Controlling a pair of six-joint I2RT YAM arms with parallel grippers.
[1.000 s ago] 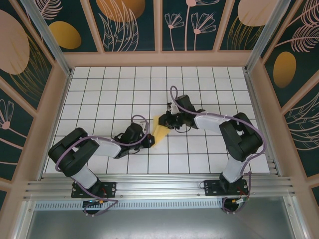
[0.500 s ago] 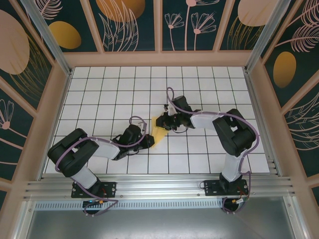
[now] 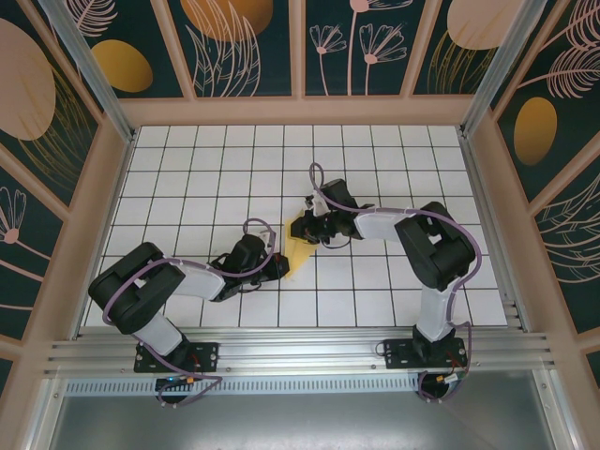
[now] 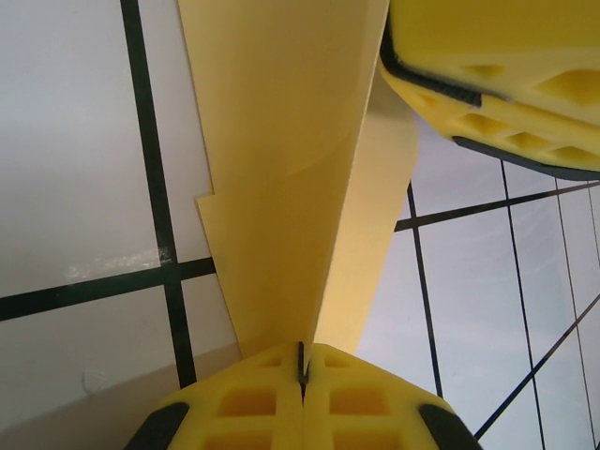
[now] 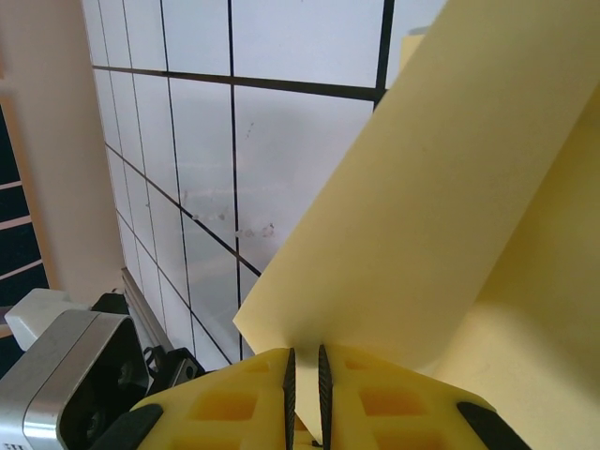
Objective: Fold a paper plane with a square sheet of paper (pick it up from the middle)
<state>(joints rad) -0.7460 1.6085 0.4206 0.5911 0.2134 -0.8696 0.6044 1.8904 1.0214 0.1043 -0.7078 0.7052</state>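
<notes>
Now: your sheet of paper [image 3: 298, 247], partly folded with a crease running along it, is held near the middle of the gridded tabletop [image 3: 187, 169]. Your left fingers [image 4: 253, 398] are pressed together, pinching its 7 o'clock end. Your right fingers [image 5: 375, 394] are slightly apart at the 1 o'clock end. Floral wall panels [image 3: 234, 37] stand from 9 through 3 o'clock.

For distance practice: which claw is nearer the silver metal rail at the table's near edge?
Left. The left claw lies nearer the silver metal rail; the right claw is farther back, beyond the folded pale-yellow paper.
</notes>
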